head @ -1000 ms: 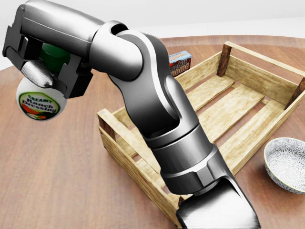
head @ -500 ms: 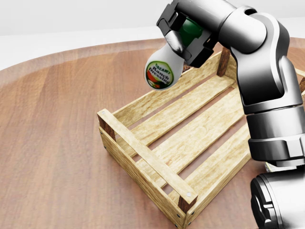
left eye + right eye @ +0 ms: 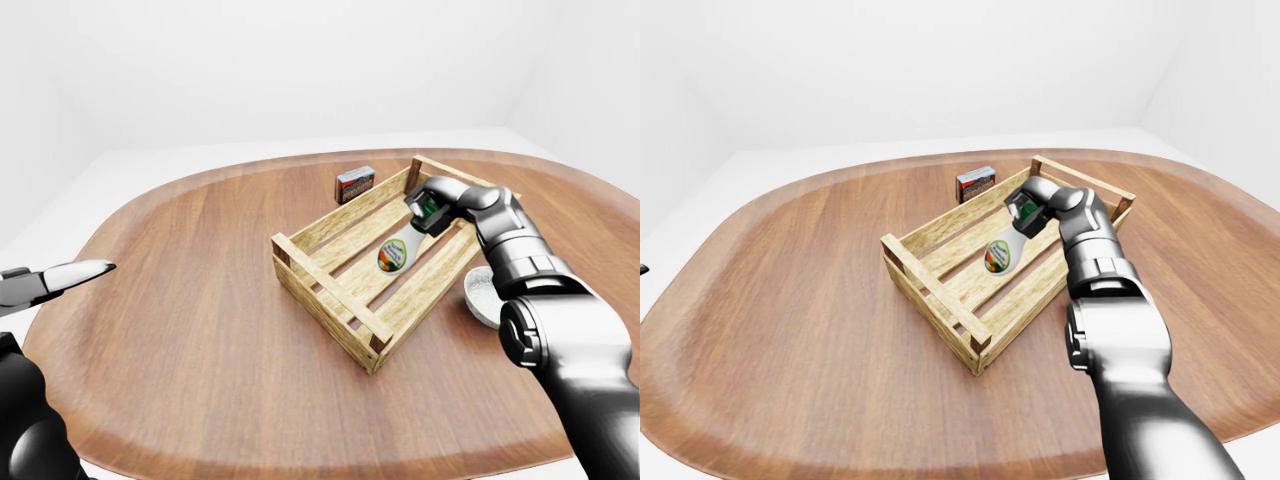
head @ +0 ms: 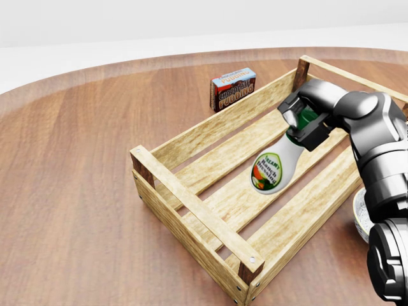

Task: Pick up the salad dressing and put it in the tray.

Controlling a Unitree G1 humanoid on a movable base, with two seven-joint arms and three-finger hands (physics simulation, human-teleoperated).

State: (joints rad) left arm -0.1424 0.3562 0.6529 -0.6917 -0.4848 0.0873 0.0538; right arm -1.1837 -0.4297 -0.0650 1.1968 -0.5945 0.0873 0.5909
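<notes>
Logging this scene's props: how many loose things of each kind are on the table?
Dressing bottle: 1, held in the right hand
Wooden crate tray: 1
Pudding box: 1
Patterned bowl: 1
Total: 4

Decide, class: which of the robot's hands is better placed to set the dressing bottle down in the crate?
The right hand. It already grips the salad dressing by its green cap over the tray, while the left hand sits far away at the left-eye view's left edge.
</notes>
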